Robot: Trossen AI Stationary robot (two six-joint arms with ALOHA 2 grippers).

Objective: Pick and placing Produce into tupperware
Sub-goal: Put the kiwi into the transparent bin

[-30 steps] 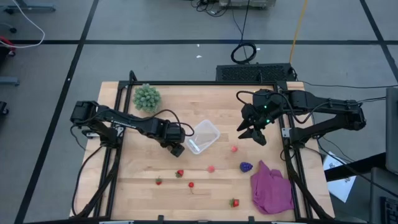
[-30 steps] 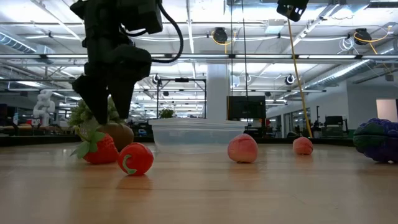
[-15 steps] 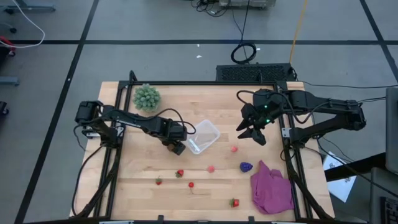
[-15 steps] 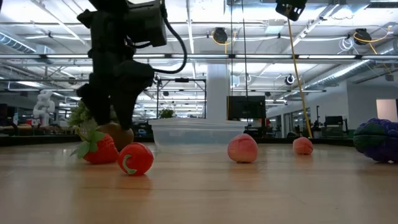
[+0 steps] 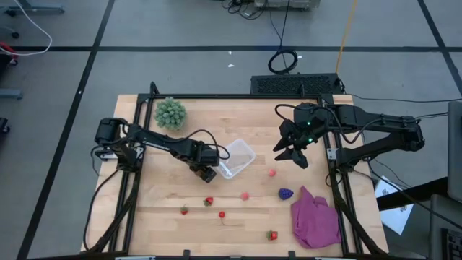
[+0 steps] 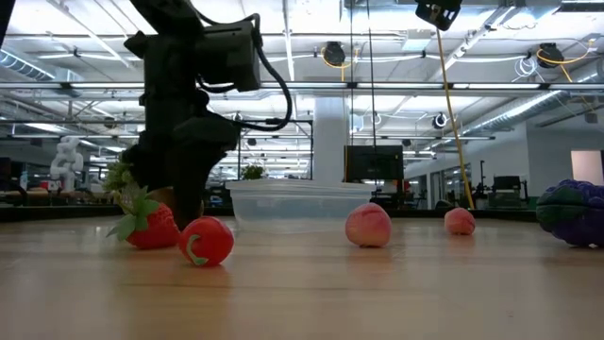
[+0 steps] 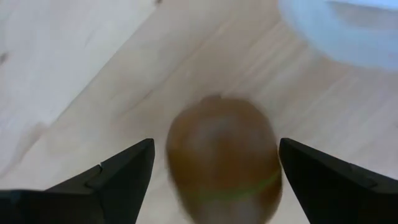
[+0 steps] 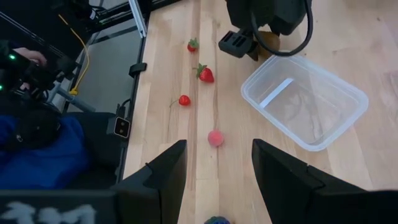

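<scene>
The left gripper (image 7: 211,168) is hanging low beside the small clear plastic rectangular tub (image 5: 236,159), its jaws spread fully wide and straddling the brown round toy fruit (image 7: 222,158) without clamping it. This stance is positioning both fingers (image 7: 115,174) for a closing grasp. The brown fruit is resting on the wooden table (image 5: 253,115) just beside the tub's near corner. The right gripper (image 5: 292,154) is waiting on the tub's opposite side, jaws partly open and holding nothing, keeping the tub's mouth unobstructed.

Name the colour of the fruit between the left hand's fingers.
Brown fruit; left wrist view shows it best.
</scene>
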